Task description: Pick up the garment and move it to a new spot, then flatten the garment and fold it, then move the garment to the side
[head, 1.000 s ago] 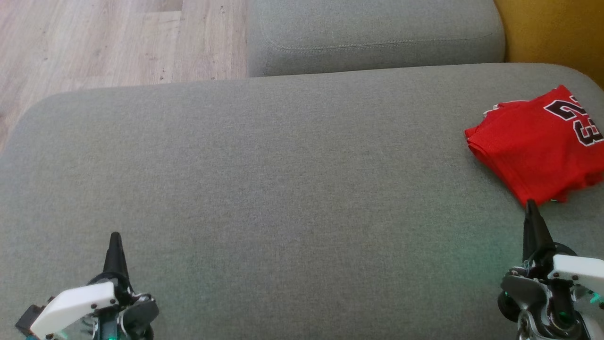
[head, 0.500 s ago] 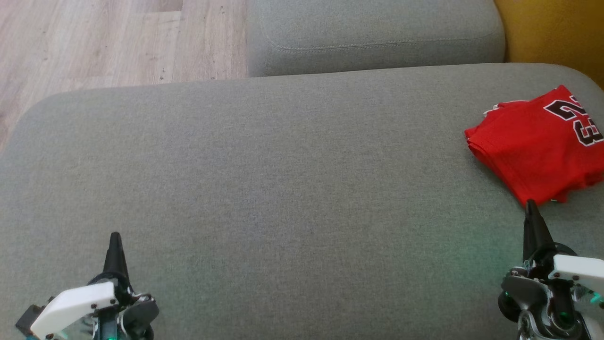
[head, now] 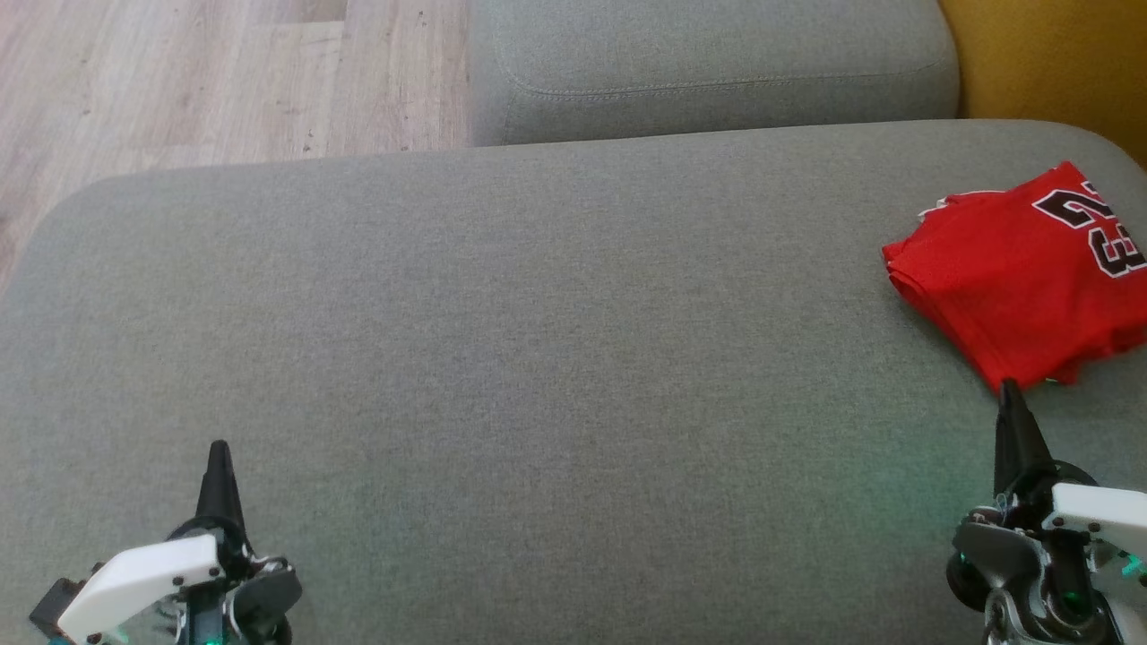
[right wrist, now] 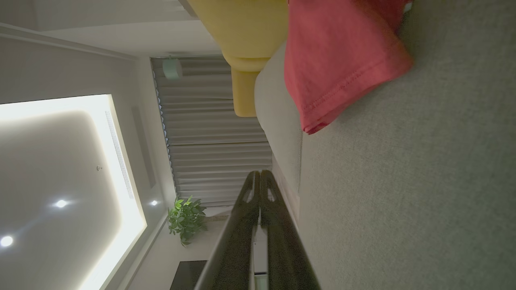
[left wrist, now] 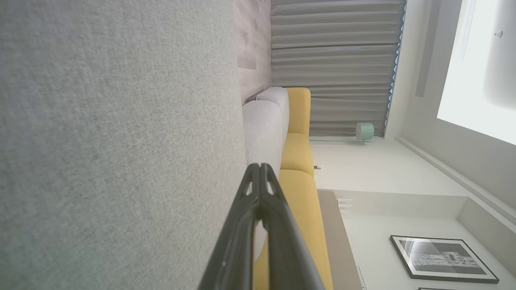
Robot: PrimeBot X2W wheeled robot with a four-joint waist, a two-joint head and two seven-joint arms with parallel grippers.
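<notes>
The garment, a red jersey with black-and-white numbers, lies folded at the far right of the grey cushion; the head view's right edge cuts it off. My right gripper is shut and empty, its tip just below the jersey's near corner. In the right wrist view the red cloth lies ahead of the shut fingers. My left gripper rests shut and empty at the lower left, far from the jersey. The left wrist view has its joined fingertips over bare grey fabric.
A second grey cushion lies behind the main one. Wooden floor shows at the upper left and a yellow seat at the upper right. The cushion's rounded edge falls away at the left.
</notes>
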